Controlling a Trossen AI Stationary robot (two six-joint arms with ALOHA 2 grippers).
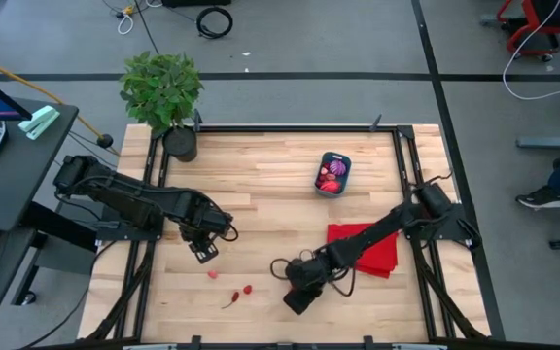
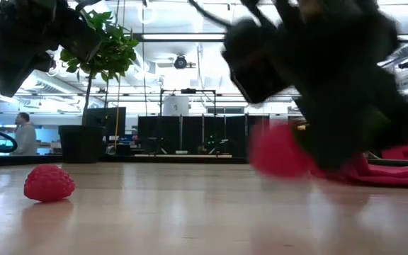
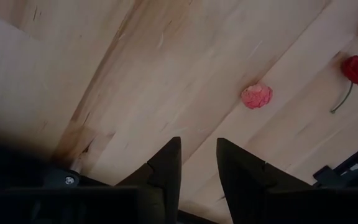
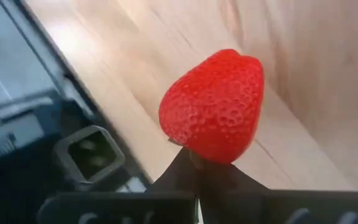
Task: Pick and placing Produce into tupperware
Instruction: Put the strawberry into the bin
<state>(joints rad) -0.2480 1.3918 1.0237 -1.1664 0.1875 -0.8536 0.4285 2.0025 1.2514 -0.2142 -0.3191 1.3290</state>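
Right pincer (image 4: pixel 197 163) is clamped on a toy strawberry (image 4: pixel 213 106) — the fruit sits at the tips of the dark fingers, low over the near part of the bench (image 1: pixel 280 185). Just behind that arm lies the red cloth (image 1: pixel 382 255), and farther back stands the blue tupperware (image 1: pixel 333 175), already holding some produce. Left pincer (image 3: pixel 197 163) hangs partly open and empty above bare wood; a pink berry (image 3: pixel 256 96) and a stemmed red piece (image 3: pixel 354 68) lie near it, another red piece beside them. I judge the pick made and the carry due: lift clear, swing back over the cloth to the tub, then let go inside its rim — the fingertip grip looks slight, so a slow move suits.
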